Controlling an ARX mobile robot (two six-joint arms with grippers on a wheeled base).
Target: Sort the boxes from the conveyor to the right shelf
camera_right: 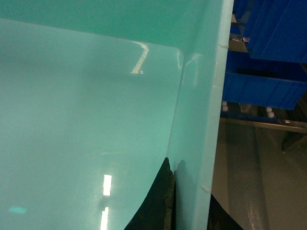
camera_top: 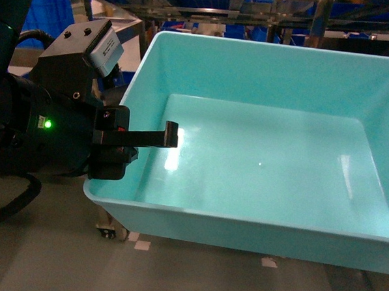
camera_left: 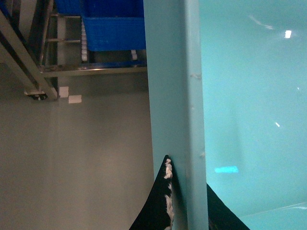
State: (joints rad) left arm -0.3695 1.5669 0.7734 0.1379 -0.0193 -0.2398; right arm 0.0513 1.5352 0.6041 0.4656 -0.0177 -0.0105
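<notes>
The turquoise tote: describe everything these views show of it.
The turquoise tote is a smooth, glossy plastic box with tapered walls, a thin rim and no lid. It is empty, and ceiling lights reflect off its floor. It sits roughly level above the grey floor, held from both sides: the left gripper straddles its left wall, one finger inside and one outside, and the right gripper clamps the right wall likewise. Blue bins and a steel rack stand behind.
</notes>
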